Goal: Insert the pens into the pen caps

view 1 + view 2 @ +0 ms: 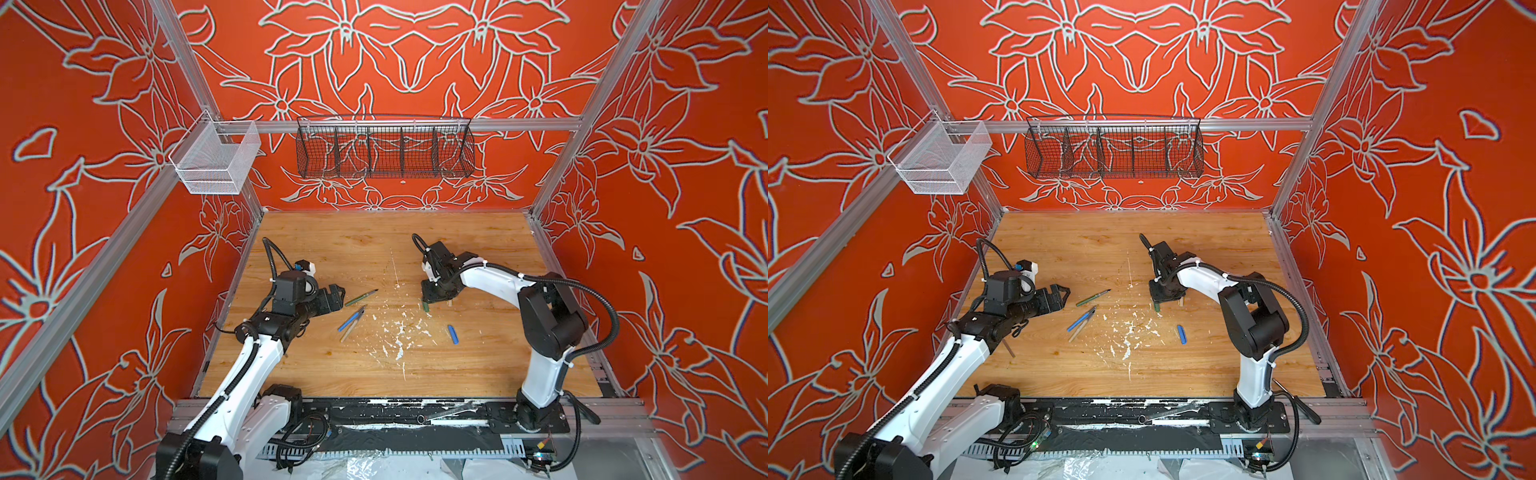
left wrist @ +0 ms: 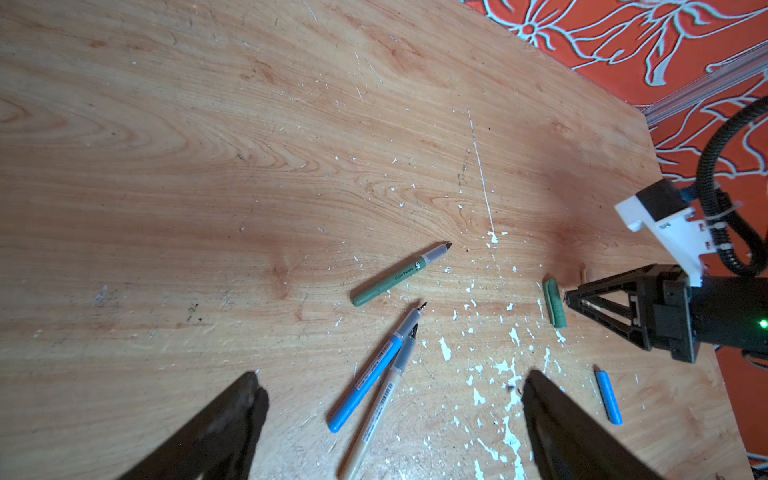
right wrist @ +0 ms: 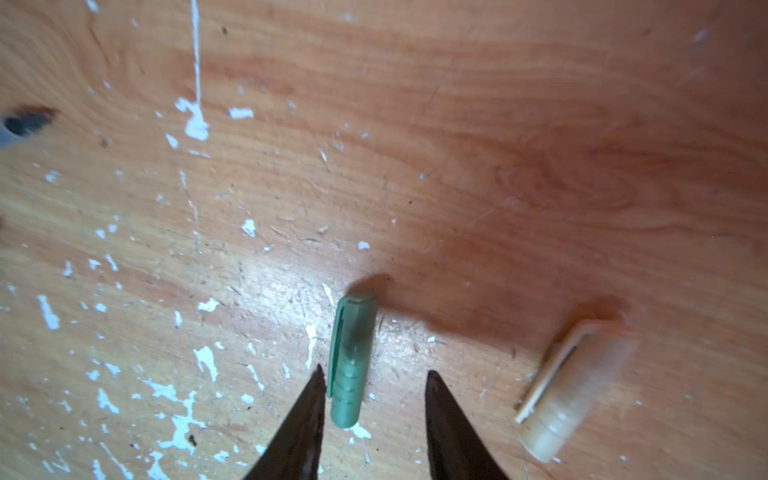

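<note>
Three pens lie left of centre on the wooden table (image 1: 374, 249): olive green (image 1: 360, 298) (image 2: 395, 277), blue (image 1: 351, 319) (image 2: 370, 378) and beige (image 2: 380, 411), the last two crossing at their tips. My left gripper (image 1: 338, 297) (image 2: 390, 374) hovers open just left of them, holding nothing. The green cap (image 3: 353, 353) (image 1: 425, 306) lies flat below the jaws of my right gripper (image 3: 376, 370) (image 1: 436, 301). Neither finger (image 3: 311, 399) touches it. The beige cap (image 3: 573, 386) lies beside it. The blue cap (image 1: 453, 334) (image 2: 609, 397) lies nearer the front.
White paint flecks (image 1: 399, 332) are scattered over the table's middle. A black wire basket (image 1: 384, 151) hangs on the rail above the back, and a white mesh basket on the left wall's rail. Red patterned walls close in three sides.
</note>
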You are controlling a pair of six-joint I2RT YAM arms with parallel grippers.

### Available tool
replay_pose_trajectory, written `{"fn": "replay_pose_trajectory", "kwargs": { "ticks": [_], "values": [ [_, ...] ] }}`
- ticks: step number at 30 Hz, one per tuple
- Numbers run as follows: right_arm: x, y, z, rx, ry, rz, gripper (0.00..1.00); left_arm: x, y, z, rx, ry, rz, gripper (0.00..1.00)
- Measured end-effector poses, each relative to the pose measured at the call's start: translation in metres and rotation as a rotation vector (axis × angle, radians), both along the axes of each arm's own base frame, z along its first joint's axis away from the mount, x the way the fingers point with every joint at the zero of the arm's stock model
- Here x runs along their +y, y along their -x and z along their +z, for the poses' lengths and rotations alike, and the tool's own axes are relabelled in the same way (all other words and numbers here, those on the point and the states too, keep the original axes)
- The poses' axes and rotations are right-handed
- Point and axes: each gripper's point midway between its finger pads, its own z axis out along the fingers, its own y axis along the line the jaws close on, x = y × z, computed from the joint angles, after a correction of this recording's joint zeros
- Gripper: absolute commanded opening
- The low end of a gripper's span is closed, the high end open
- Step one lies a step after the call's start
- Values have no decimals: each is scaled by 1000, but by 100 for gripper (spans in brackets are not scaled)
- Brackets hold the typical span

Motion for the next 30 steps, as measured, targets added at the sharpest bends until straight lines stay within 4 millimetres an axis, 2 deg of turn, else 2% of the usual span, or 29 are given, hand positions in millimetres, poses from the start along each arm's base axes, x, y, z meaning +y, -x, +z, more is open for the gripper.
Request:
{"fn": "replay_pose_trajectory", "kwargs": {
  "ticks": [3,13,30],
  "values": [
    [2,3,-5,20,-6,8,36,-3,0,-3,9,-4,-12,97],
    [9,0,-3,14,-45,15,28,-5,1,-15,57,-15,-20,97],
    [14,3,-7,26,-88,10,19,-9,1,-13,58,-16,-37,97]
  ]
}}
